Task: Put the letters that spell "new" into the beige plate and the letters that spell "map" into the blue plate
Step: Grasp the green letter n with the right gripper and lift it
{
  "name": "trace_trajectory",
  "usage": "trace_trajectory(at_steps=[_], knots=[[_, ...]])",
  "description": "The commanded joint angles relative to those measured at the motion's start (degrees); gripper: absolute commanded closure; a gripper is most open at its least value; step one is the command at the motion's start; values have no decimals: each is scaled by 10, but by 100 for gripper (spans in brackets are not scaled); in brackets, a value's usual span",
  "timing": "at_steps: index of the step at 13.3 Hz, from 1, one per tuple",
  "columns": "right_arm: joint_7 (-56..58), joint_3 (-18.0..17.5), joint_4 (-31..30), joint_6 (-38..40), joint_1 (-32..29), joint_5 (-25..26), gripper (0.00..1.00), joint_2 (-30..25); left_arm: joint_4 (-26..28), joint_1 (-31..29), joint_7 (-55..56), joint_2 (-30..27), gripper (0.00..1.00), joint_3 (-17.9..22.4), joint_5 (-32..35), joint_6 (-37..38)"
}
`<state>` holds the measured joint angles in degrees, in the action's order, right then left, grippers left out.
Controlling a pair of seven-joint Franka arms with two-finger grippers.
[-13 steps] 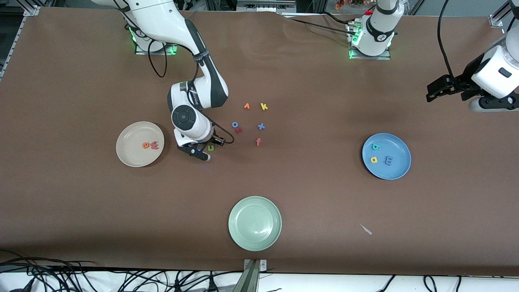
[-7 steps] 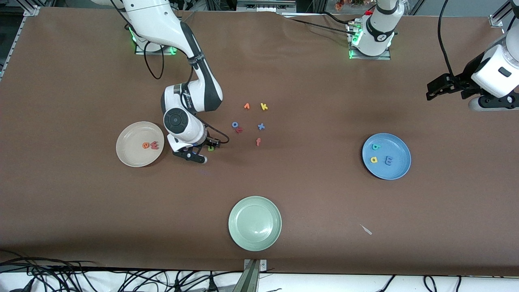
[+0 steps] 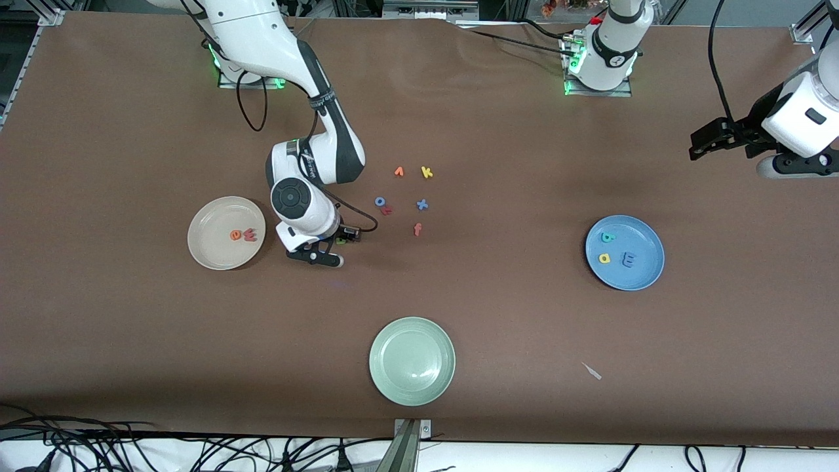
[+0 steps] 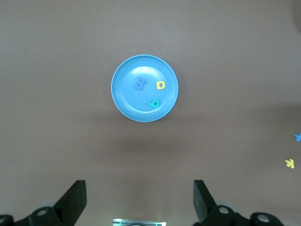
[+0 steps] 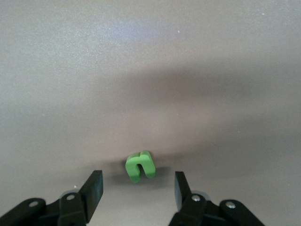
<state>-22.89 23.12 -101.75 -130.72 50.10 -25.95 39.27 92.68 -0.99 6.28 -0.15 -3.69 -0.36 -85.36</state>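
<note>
The green "n" (image 3: 341,240) (image 5: 140,166) lies on the brown table between the beige plate (image 3: 208,252) and the loose letters. My right gripper (image 3: 324,252) (image 5: 137,188) hangs open low over the table, and the "n" is just ahead of its fingertips, not between them. An orange "e" (image 3: 235,235) and a pink "w" (image 3: 250,234) rest in the beige plate. The blue plate (image 3: 645,275) (image 4: 124,101) holds a blue "m" (image 4: 139,84), a yellow "a" (image 4: 161,85) and a teal "p" (image 4: 154,103). My left gripper (image 3: 711,141) (image 4: 139,200) waits open and empty, high at the left arm's end.
A pale green plate (image 3: 411,387) sits near the front edge. Loose letters lie mid-table: orange "v" (image 3: 398,172), yellow "k" (image 3: 427,172), blue "x" (image 3: 422,204), orange-red "f" (image 3: 417,229), a blue ring (image 3: 379,201). A white scrap (image 3: 592,371) lies beside the green plate.
My right gripper shifted a little toward the beige plate and then back beside the "n". The "n" stayed on the table. The left arm has not moved.
</note>
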Motion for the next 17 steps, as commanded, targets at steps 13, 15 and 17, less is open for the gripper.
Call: trace_trajectory(at_steps=[13,15,17], knots=[[29,-4,13,-24,-9,-12,53,23,-18,-5,-10,8,0,2,-11,14],[28,-4,13,-25,-9,-15,59,23,-18,-5,-9,7,0,2,-11,14],[29,-5,13,-26,-7,-29,64,25,-18,-4,-9,7,0,0,-11,14]])
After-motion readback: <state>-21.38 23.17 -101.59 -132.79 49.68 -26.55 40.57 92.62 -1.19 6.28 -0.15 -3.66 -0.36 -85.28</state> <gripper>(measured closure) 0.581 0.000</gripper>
